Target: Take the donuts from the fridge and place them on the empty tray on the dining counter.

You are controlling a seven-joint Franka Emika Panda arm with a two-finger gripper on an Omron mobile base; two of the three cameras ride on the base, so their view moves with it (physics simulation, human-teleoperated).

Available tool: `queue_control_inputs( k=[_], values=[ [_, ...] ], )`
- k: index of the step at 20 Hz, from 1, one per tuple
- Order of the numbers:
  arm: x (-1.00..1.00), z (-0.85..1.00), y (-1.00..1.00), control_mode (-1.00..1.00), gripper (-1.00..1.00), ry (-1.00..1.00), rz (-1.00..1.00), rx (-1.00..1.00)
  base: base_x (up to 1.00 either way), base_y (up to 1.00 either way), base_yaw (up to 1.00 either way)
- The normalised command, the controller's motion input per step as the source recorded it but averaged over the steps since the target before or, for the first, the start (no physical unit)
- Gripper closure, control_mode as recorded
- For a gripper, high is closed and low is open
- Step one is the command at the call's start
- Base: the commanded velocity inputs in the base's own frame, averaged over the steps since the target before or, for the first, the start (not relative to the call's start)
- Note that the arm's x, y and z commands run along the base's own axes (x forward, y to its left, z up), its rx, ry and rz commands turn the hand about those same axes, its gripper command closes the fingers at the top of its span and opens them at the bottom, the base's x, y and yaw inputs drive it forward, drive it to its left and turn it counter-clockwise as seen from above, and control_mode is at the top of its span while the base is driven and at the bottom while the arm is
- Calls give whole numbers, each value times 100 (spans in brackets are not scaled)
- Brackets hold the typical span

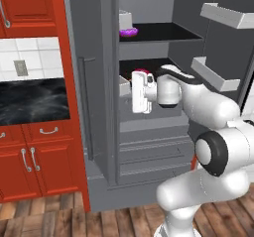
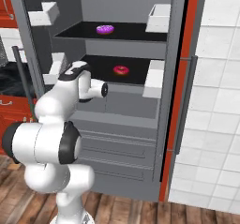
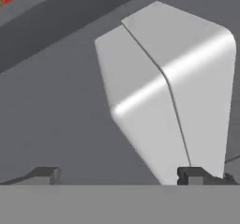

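The fridge (image 1: 149, 147) stands with both doors swung wide. On its upper black shelf lies the purple donut (image 1: 128, 31) (image 2: 105, 29). The red-pink donut (image 2: 121, 70) rests on the shelf below; in the left base view only its top (image 1: 144, 71) peeks over my hand. My gripper (image 1: 133, 93) (image 3: 121, 174) hangs at that lower shelf's height, by the left door, left of the donut, and is turned toward a white door bin (image 3: 164, 87). It is open with nothing between the fingertips (image 3: 44, 174). The empty tray and the dining counter are out of view.
White bins line both doors (image 1: 218, 75) (image 2: 153, 78) (image 2: 56, 63). Red cabinets (image 1: 30, 166) and a black marble strip (image 1: 32, 99) lie to the left. The right door (image 2: 180, 101) stands against a white tiled wall (image 2: 215, 101). Grey drawers sit under the shelves.
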Motion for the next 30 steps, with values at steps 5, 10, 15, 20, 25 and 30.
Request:
queue_control_inputs(
  k=[5,10,15,20,25,30],
  values=[
    [-99,5,100,-100,-100,-49,9,-2,0,0,0],
    [-86,-2,100,-100,-100,-39,7,-14,0,0,0],
    [-57,6,39,-100,-100,-17,0,-12,0,0,0],
    [-8,20,-92,-100,-100,12,-22,-8,0,0,0],
    [-3,55,-91,-100,-100,22,-31,-1,0,0,0],
    [-33,100,-79,-100,-100,17,-29,13,0,0,0]
  ],
)
